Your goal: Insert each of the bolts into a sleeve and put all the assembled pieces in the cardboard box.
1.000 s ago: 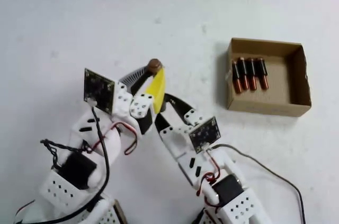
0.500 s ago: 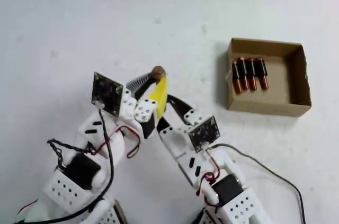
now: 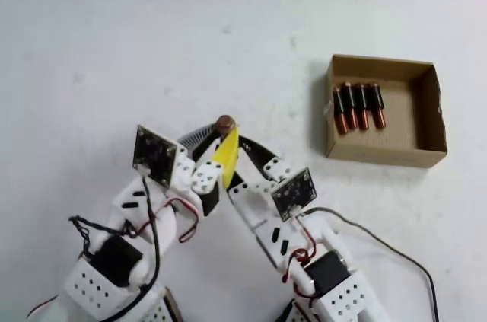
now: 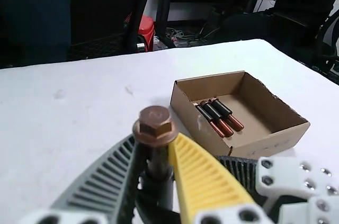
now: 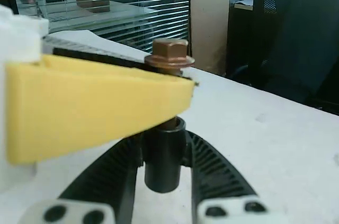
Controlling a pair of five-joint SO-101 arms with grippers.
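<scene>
High view: white table (image 3: 114, 48) holds cardboard box (image 3: 384, 156).

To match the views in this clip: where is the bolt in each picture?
High view: bolt left of the cardboard box.
Left wrist view: bolt gripped by the left hand.
Right wrist view: bolt atop the black sleeve.
Shared landmark: the yellow finger beside it.

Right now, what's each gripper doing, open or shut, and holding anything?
Left gripper: shut on the bolt.
Right gripper: shut on the sleeve.

Left gripper (image 4: 157, 147) and right gripper (image 5: 164, 152) clamped, tips crossing.
</scene>
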